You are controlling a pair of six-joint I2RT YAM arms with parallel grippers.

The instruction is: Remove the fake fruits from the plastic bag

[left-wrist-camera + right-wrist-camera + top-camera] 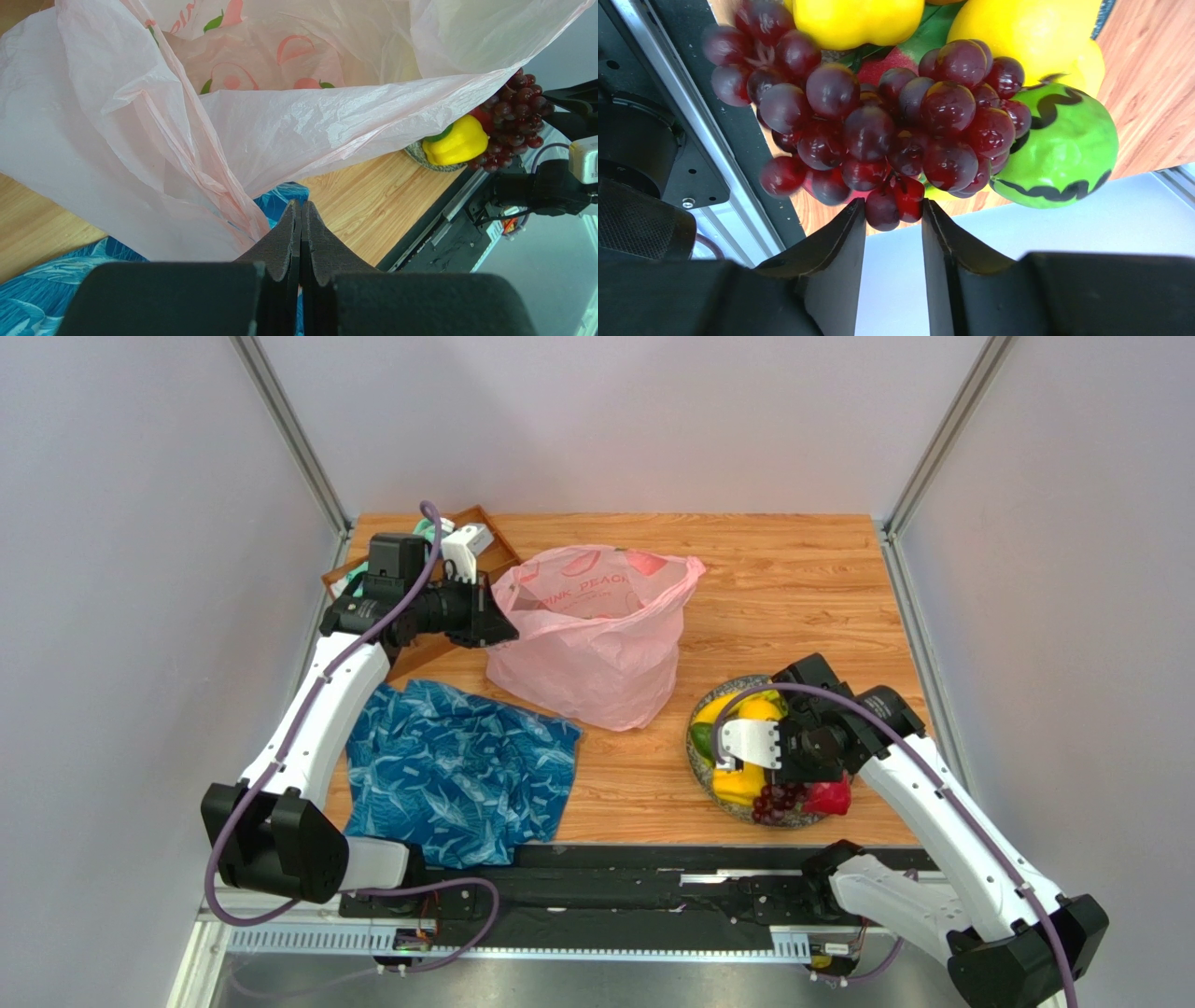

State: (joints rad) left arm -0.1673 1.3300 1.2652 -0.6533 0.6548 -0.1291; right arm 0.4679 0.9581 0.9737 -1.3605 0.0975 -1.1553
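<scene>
The plastic bag [596, 651] is standing upright on the table [786, 588], a little left of centre, just beyond the blue cloth [456, 770]. Its mouth is gaping upward and stretching left to right, and one handle is sticking up at the right end.

The left arm is reaching far up the left side and bending right at the wrist. The left gripper [300, 213] is pointing right at the bag's left rim, its fingers pressing flat together with a fold of the pink film caught at the tips.

The right arm is folding in from the near right corner. The right gripper [892, 217] is hanging over the plate [807, 821], fingers parted, with the lowest berries of the grapes [878, 133] sitting at its mouth.

The fake fruits are lying heaped on that plate at near right, among them a green fruit [1064, 150] and a yellow pepper [456, 140].

Red lettering is showing inside the bag, too small to read surely, beside fruit drawings with green leaves.
</scene>
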